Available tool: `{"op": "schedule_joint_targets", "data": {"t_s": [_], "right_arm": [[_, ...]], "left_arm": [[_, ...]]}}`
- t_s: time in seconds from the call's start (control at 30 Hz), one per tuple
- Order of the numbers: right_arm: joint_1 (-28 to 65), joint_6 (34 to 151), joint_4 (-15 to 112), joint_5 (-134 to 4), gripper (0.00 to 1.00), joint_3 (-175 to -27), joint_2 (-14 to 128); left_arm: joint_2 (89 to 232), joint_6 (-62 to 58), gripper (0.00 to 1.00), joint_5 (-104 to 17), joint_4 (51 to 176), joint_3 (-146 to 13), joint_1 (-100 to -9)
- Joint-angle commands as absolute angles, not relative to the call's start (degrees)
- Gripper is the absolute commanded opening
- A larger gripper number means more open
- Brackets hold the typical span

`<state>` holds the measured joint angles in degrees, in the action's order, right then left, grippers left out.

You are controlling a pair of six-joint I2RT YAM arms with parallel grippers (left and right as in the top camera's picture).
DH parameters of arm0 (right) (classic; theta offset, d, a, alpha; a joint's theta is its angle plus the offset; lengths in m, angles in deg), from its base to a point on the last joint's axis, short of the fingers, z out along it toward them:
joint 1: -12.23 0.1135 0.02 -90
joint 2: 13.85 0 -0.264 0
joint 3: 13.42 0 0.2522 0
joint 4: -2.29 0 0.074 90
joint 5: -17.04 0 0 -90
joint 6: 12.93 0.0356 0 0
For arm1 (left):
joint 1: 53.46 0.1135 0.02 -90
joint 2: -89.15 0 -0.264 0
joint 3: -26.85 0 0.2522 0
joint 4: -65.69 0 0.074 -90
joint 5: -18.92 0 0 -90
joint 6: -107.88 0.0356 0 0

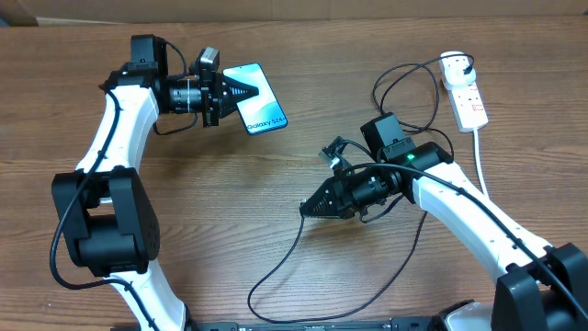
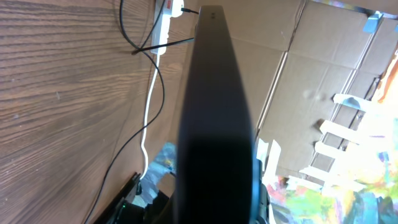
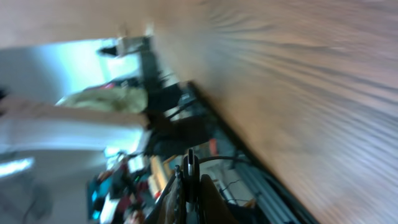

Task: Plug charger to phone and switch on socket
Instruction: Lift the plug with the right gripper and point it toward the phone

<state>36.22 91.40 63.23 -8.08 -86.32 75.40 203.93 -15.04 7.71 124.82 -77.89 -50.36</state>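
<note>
Your left claw (image 1: 248,92) is clamped on the phone (image 1: 266,108) left of centre, toward the far side of the bench (image 1: 230,211). From overhead, the phone's blue-and-white screen faces up and the "Galaxy S24" lettering sits at its nearer end. The claw's fingers cover its left portion. In your left wrist view, the phone (image 2: 214,124) appears edge-on as a dark slab running up the middle of the frame. It is raised well off the bench.

Your right claw (image 1: 306,210) sits near the middle of the bench, pointing left, well apart from the phone. Its jaws are closed. The charger (image 1: 276,267) leaves the claw tip, drops toward the near edge in a wide loop and passes back under the right arm. The grip appears to be on the cable's free end. Your right wrist view is badly blurred (only a thin dark piece between the fingers (image 3: 189,180) can be made out), so the plug tip itself cannot be confirmed.

The socket (image 1: 469,99) lies at the far right of the bench, with a white plug in its far end and its white cord (image 1: 481,161) trailing toward you. Its switch position cannot be read.
</note>
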Motion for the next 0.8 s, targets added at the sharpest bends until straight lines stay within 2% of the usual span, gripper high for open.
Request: {"op": "schedule_joint_targets", "data": {"t_s": [0.0, 0.37, 0.77], "right_arm": [[36.09, 85.69, 62.81, 1.74, 0.04, -87.28, 74.02], [36.11, 85.74, 59.99, 9.23, 0.04, -87.28, 74.02], [36.11, 86.28, 59.23, 7.40, 0.04, -87.28, 74.02]], "left_arm": [[203.58, -15.61, 0.04, 12.04, 124.60, -78.13, -50.58], [203.58, -15.57, 0.04, 15.97, 124.60, -78.13, -50.58], [203.58, -16.29, 0.04, 17.50, 124.62, -78.13, -51.83]]}}
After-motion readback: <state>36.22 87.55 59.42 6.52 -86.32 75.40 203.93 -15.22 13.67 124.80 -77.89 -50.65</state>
